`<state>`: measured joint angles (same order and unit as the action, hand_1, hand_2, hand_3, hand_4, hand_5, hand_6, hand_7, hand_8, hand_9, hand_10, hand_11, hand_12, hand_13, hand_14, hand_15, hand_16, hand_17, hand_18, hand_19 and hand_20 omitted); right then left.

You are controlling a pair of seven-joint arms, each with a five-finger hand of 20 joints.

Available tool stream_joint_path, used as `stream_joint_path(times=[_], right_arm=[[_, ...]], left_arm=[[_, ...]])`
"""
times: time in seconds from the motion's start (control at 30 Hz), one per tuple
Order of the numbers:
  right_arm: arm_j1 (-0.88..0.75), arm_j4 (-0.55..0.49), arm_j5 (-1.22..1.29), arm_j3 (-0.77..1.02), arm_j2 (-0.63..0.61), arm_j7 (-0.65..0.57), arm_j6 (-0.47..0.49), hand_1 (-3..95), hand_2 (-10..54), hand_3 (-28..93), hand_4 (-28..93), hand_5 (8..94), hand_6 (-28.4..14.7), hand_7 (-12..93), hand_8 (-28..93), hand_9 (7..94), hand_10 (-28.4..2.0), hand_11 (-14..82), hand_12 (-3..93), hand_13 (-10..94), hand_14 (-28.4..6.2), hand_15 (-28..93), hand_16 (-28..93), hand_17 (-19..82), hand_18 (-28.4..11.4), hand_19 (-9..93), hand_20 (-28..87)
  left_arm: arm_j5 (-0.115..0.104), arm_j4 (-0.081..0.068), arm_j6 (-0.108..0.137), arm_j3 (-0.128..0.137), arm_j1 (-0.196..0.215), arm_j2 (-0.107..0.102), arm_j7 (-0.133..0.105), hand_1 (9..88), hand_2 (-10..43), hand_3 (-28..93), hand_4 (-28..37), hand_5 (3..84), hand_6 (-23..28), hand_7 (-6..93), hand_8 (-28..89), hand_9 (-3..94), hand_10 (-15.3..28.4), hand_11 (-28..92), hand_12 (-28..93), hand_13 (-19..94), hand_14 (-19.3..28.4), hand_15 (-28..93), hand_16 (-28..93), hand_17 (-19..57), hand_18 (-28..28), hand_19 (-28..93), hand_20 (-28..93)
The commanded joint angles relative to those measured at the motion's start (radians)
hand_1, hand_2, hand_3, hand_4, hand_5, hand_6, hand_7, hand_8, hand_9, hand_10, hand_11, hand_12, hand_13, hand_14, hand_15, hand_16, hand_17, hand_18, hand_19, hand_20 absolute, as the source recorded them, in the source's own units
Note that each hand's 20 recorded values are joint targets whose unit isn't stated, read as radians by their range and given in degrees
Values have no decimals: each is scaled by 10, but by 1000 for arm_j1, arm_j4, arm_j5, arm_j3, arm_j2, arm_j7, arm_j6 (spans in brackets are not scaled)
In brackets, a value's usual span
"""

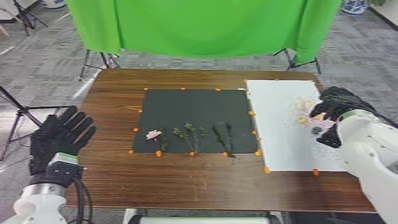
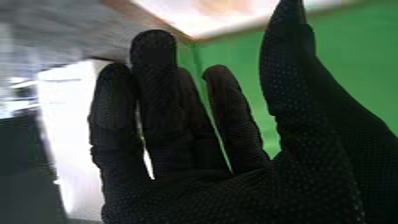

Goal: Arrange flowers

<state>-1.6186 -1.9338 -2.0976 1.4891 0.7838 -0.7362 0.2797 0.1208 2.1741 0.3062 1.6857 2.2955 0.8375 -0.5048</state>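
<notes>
We are seeing the right hand (image 1: 345, 105) above the right part of the white sheet (image 1: 280, 135), and its fingers are standing straight and open, with the thumb being well apart from them. We are seeing these same straight fingers in the right wrist view also. Under and beside this hand, the sheet is showing a patch of pale pink and yellow colours (image 1: 299, 111), and we cannot tell if this is a print or real petals.

To the left of the sheet, the black mat (image 1: 187, 107) is lying on the brown table (image 1: 169, 182). On its part nearer to us, the pink flower (image 1: 153, 134) is lying at the left, the green sprigs (image 1: 189, 134) are lying in the middle, and the dark stems (image 1: 224, 136) are lying at the right. Small orange markers (image 1: 267, 170) are lining the edges of mat and sheet.

Farther to the left, the left hand (image 1: 55, 142) is hanging near the table's left edge, and its fingers are spreading open. Behind the table, the green cloth (image 1: 200, 25) is hanging above the grey floor (image 1: 44, 62).
</notes>
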Motion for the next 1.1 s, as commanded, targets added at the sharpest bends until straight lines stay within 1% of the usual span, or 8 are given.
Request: stream_joint_path(times=[0.03,0.27,0.53,0.57,0.73,0.77,0.87,1.1], right_arm=[[-51,3,50,32,7,-54,96,403,-95,794,-283,461,-62,157,-106,462,-168,99,154,580,-141,605,191,303,-231,800,319],[-45,5,28,0,4,-45,82,414,-95,788,-282,477,-57,161,-108,479,-160,104,153,589,-142,603,188,306,-233,803,328],[-14,68,31,-47,16,-64,102,459,-95,792,-282,502,-47,179,-116,506,-140,112,146,613,-129,580,183,317,-228,806,329],[-16,75,28,-48,18,-64,97,472,-95,783,-282,506,-45,184,-121,513,-137,113,145,616,-124,569,210,319,-227,807,329],[-39,82,32,-50,20,-67,61,533,-95,737,-282,588,-12,214,-134,643,-114,149,154,669,-95,510,317,338,-222,818,332],[-43,81,27,-53,18,-69,49,540,-95,729,-282,617,-6,228,-72,699,-106,136,211,681,-91,504,332,345,-221,821,337],[-54,76,21,-56,17,-65,5,577,-95,681,-282,678,0,272,-5,817,-88,92,361,707,-90,516,353,357,-219,826,350],[-56,41,-3,-61,10,-51,-60,584,-95,682,-283,728,6,330,27,868,-96,110,411,723,-88,521,355,371,-216,832,355]], left_arm=[[0,10,-9,17,30,12,-4,308,140,720,-283,454,102,163,-89,399,165,267,141,294,170,484,-63,-62,166,412,102],[-8,12,-6,10,29,14,-5,306,142,719,-283,454,101,164,-89,399,166,266,140,294,169,484,-62,-61,166,412,103],[-7,13,-2,9,30,17,-3,305,144,718,-283,454,102,163,-90,399,166,267,142,294,169,484,-62,-61,166,411,103],[-6,12,-1,8,29,20,0,305,144,718,-283,454,102,163,-89,399,166,267,142,294,169,484,-62,-61,166,411,104],[-7,17,1,10,36,18,-3,305,145,718,-283,454,102,162,-89,399,166,266,141,295,169,483,-62,-62,166,411,104],[-7,15,3,8,31,19,0,304,144,718,-283,454,102,162,-89,399,166,266,141,295,169,483,-62,-61,166,411,104],[-5,15,-1,10,33,21,3,304,145,718,-283,455,102,162,-89,399,166,266,141,295,169,484,-62,-62,166,413,106],[-7,16,-1,15,39,21,3,304,146,718,-283,455,102,163,-89,399,166,267,141,295,169,486,-61,-60,168,421,112]])
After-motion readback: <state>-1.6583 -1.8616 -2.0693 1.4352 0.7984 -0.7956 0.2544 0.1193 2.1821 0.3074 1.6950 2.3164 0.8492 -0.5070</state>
